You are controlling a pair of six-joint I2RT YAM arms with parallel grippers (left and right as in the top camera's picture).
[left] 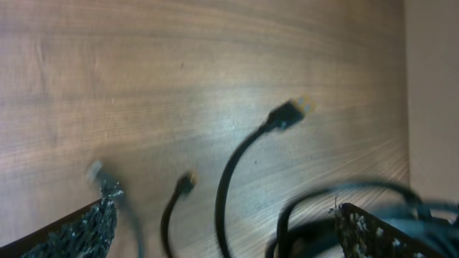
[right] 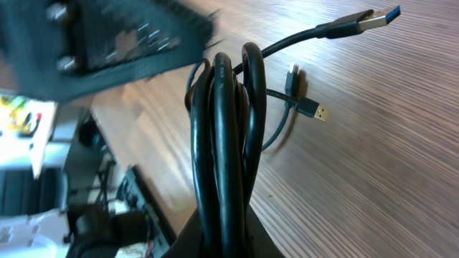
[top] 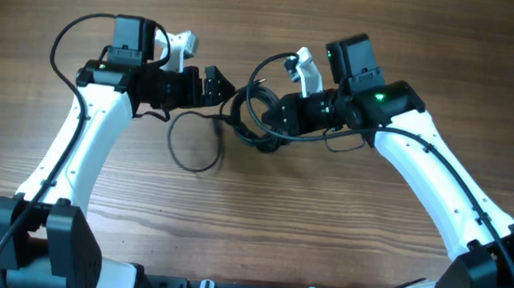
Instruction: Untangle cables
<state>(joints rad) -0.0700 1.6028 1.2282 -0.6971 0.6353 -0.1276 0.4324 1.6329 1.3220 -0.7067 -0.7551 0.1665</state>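
Observation:
The cables (top: 252, 116) are thin black cords in a small coiled tangle between the two grippers, with one loose loop (top: 193, 144) lying on the table. My right gripper (top: 267, 119) is shut on the bundle; in the right wrist view the bunched strands (right: 224, 143) rise from between its fingers (right: 222, 240), and USB plug ends (right: 367, 19) stick out beyond. My left gripper (top: 217, 85) is open just left of the tangle. In the left wrist view loose strands with plugs (left: 289, 115) hang between its spread fingers (left: 226, 233).
The wooden table (top: 342, 235) carries nothing else. The left gripper (right: 122, 36) shows close above the bundle in the right wrist view. The arm bases (top: 43, 237) stand at the front corners, and the table's edge shows in the left wrist view (left: 430, 107).

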